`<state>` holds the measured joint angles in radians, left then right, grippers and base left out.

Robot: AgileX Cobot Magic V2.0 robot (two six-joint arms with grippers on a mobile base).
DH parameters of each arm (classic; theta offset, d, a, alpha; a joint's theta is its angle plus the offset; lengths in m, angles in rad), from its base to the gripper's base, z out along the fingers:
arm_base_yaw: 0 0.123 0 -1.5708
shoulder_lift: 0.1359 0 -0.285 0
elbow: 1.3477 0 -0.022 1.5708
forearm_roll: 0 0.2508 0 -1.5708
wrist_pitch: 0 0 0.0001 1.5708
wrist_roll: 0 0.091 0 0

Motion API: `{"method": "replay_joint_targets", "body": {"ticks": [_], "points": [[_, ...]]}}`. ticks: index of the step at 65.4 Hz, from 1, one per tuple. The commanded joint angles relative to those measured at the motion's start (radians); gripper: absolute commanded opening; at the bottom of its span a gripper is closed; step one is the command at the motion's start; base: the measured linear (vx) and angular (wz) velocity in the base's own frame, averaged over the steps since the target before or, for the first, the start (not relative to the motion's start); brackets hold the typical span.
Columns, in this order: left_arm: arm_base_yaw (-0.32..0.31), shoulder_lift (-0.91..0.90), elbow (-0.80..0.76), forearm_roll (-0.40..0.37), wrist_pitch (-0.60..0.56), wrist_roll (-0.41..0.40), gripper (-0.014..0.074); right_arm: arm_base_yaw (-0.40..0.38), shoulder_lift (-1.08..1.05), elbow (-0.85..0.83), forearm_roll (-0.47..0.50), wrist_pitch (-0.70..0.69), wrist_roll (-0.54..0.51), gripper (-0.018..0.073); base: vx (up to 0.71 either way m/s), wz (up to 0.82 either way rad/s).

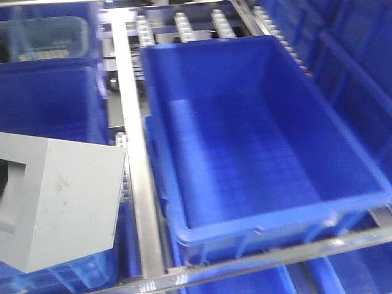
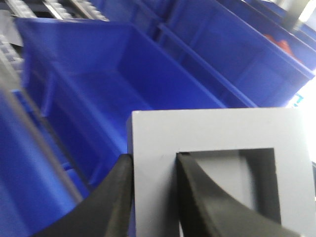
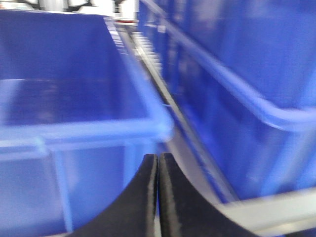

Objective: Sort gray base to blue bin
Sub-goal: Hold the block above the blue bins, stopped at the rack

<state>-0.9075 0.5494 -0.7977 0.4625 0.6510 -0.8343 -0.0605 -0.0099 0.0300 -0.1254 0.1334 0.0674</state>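
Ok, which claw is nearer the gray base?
Left. The left claw is clamped on the gray base, one finger outside its wall, one inside the recessed window. The right claw is shut empty, and the base doesn't show in its wrist view.

No readable text, labels or numbers on anything.

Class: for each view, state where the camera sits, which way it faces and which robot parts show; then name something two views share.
Exterior front: above, looking down into the blue bin, gray base at lower left; the left gripper's fingers just show at the left edge.
Left wrist: behind the left gripper, facing over bins; its fingers pinch the gray base's frame.
Right wrist: behind the right gripper, fingers together, empty, facing along a metal rail between bins.
Shared: front and left wrist both show the gray base's window.
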Motion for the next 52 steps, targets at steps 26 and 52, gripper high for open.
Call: {"method": "replay_joint_targets", "body": {"ticks": [26,52], "points": [[-0.004,0.004,-0.025,0.026,-0.091,-0.008,0.0003,-0.001,-0.015,0.014,-0.009,-0.076,-0.006,-0.0009,0.08,0.32],[-0.004,0.004,-0.025,0.026,-0.091,-0.008,0.0003,-0.001,-0.015,0.014,-0.009,-0.076,-0.006,-0.0009,0.03,0.11]]}}
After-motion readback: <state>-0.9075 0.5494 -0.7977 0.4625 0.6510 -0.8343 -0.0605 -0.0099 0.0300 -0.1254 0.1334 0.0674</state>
